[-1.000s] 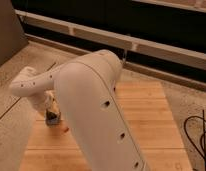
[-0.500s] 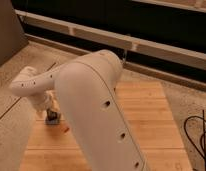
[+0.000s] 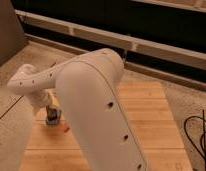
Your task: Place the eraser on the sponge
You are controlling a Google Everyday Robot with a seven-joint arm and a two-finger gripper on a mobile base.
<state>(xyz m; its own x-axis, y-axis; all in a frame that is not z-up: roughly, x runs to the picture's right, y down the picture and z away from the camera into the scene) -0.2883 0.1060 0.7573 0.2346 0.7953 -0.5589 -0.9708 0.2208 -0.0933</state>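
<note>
My white arm [image 3: 96, 110] fills the middle of the camera view and bends down to the left. Its gripper [image 3: 52, 117] hangs low over the left part of the wooden table [image 3: 146, 115], close to the surface. Something dark shows at the gripper's tip, and I cannot tell whether it is the eraser. The sponge is hidden or out of view. A thin orange-red piece [image 3: 66, 129] lies on the wood just right of the gripper.
A dark shelf unit with a pale rail [image 3: 146, 42] runs along the back. Speckled floor [image 3: 16, 75] lies to the left of the table. Black cables [image 3: 198, 135] curl at the right edge.
</note>
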